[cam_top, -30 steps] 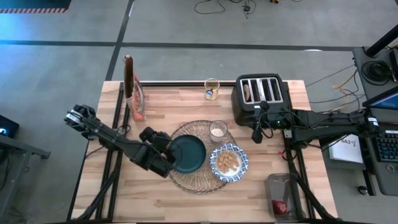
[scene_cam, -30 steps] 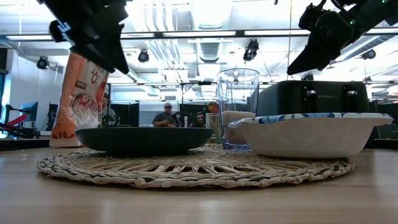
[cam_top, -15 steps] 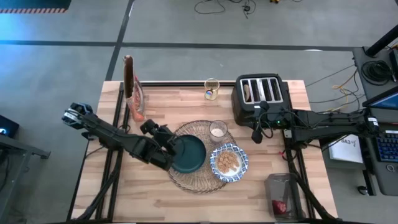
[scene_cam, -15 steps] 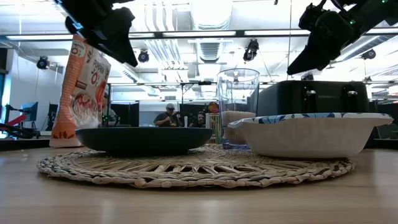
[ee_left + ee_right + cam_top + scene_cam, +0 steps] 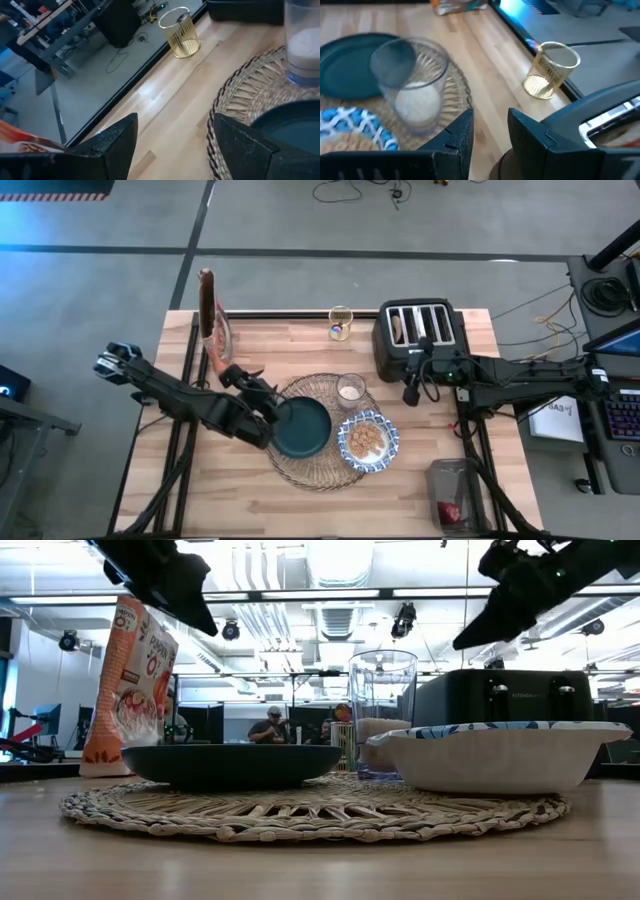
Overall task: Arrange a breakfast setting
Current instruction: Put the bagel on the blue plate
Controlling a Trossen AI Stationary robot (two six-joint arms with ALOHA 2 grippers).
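The round wicker placemat [image 5: 325, 468] lies mid-table. On it rest the dark teal plate [image 5: 303, 428], the blue-and-white bowl [image 5: 367, 440] with cereal, and the small clear glass [image 5: 350, 389]. A toasted bread ring [image 5: 400, 328] sticks up from a toaster slot. A small dark-red fruit [image 5: 451, 511] lies in a clear container at the near right. My left gripper [image 5: 255, 383] is open and empty, above the mat's left edge beside the plate. My right gripper [image 5: 410, 392] is open and empty, in the air between the glass and the toaster.
A black four-slot toaster [image 5: 420, 332] stands at the far right. A tall red-and-brown cereal bag [image 5: 213, 330] stands at the far left. A gold-striped glass [image 5: 340, 323] sits at the far edge. Bare wood lies along the near edge [image 5: 250, 500].
My left gripper has gone from the plate's near-left rim toward the table's far edge and up, and now hangs over the mat's left edge. The plate stays where it was. My right gripper has risen a little.
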